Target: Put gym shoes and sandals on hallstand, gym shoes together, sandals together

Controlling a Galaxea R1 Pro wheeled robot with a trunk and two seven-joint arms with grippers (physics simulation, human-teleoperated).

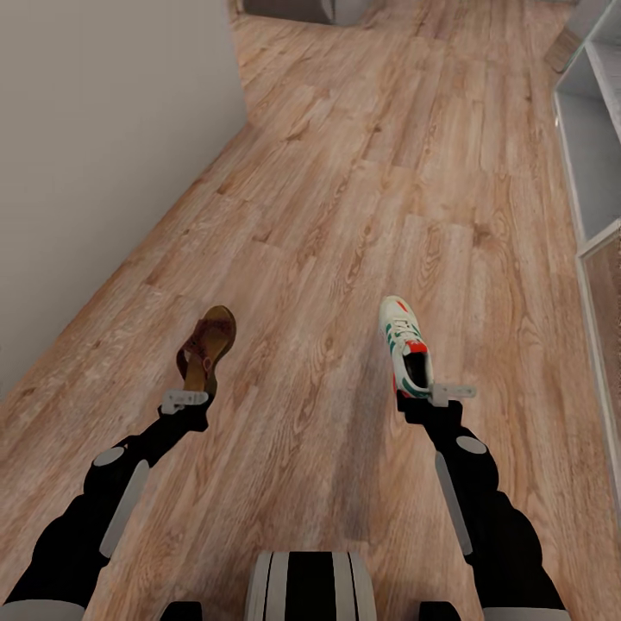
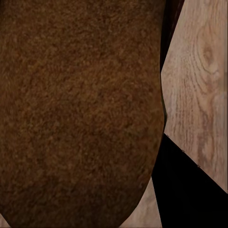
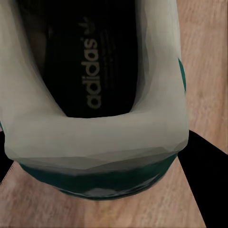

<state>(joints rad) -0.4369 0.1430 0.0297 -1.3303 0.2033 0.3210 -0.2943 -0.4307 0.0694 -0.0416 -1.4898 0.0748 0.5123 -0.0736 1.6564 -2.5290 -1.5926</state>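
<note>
- Progress: my left claw [image 1: 185,400] is clamped on one brown open-toe sandal [image 1: 207,347], and my right claw [image 1: 440,394] on one white green-striped gym shoe [image 1: 405,354], both above the wood-plank corridor floor [image 1: 345,216].
- Remaining: neither rests on the pale grey hallstand [image 1: 595,147] at my right; second pair unseen.

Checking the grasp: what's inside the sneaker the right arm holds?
The right wrist view looks into the sneaker: a dark insole printed "adidas", nothing else lying on it. The toe end is hidden past the picture's edge. The right gripper sits at its heel.
</note>
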